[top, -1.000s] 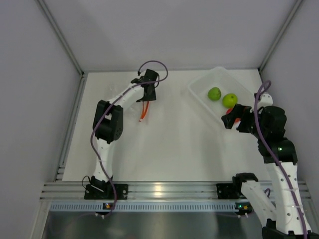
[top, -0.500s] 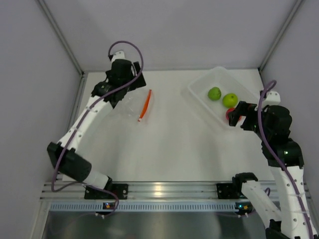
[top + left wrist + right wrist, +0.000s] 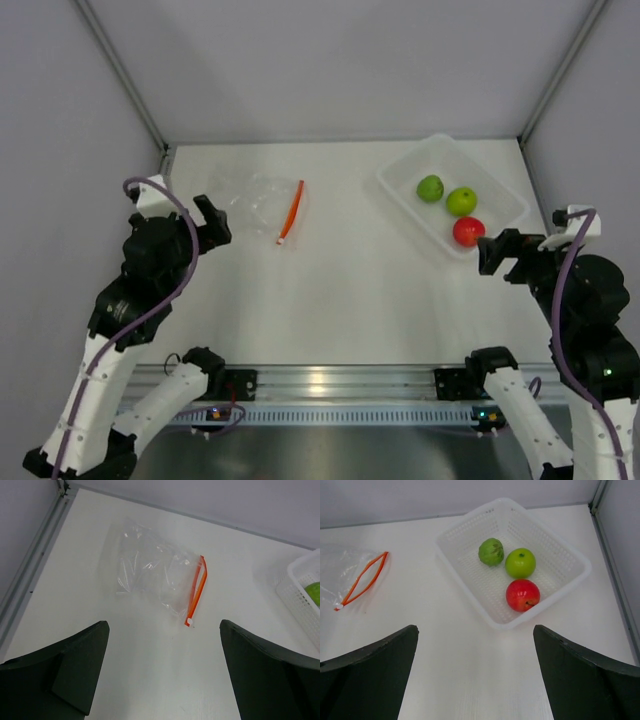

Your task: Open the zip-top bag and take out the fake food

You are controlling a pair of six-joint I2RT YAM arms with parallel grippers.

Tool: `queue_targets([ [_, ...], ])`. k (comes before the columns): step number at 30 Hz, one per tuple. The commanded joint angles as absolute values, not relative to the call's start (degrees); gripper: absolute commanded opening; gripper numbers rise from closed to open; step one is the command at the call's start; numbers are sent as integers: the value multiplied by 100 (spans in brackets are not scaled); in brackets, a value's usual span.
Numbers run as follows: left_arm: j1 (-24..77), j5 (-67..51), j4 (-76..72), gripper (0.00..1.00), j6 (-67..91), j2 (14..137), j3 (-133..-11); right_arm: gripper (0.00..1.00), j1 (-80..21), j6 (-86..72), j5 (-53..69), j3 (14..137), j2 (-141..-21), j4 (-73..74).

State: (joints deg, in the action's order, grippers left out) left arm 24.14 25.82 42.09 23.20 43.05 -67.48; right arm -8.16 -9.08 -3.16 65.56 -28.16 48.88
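Note:
The zip-top bag point(image 3: 252, 198) lies flat and empty on the table at the back left, its red-orange zip strip point(image 3: 290, 212) on its right side. It also shows in the left wrist view point(image 3: 150, 572) and at the left edge of the right wrist view point(image 3: 340, 572). The fake food lies in a white basket point(image 3: 395, 172): two green balls point(image 3: 430, 188) point(image 3: 461, 201) and one red ball point(image 3: 468, 231). The right wrist view shows all three point(image 3: 491, 551) point(image 3: 520, 562) point(image 3: 523, 594). My left gripper point(image 3: 210, 225) point(image 3: 164, 630) is open and empty, near of the bag. My right gripper point(image 3: 495, 252) point(image 3: 475, 630) is open and empty, near of the basket.
The white mesh basket point(image 3: 495, 625) stands at the back right, close to the right wall; its corner shows in the left wrist view point(image 3: 300, 597). Grey walls and a metal rail point(image 3: 30, 575) bound the table on the left and back.
My left arm has drawn back from the bag to the near left, leaving the bag on the table. My right arm has drawn back from the basket, uncovering the red ball.

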Motion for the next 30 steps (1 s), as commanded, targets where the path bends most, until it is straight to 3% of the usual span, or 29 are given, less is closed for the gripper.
queue_targets([
  [1, 2417, 2611, 4403, 98, 1619, 3694, -6680, 99, -914, -774, -377, 6443, -2550, 5072],
  [12, 2417, 2698, 4535, 98, 1046, 1821, -5950, 99, -1213, -730, -861, 6161, -1943, 5177],
  [20, 2417, 2505, 5158, 98, 976, 1433, -6267, 99, -1397, -484, -1608, 6188, -1617, 5256],
  [30, 2417, 2689, 5230, 98, 896, 1292, -6152, 100, -1433, -457, -1441, 6047, -1582, 5063],
])
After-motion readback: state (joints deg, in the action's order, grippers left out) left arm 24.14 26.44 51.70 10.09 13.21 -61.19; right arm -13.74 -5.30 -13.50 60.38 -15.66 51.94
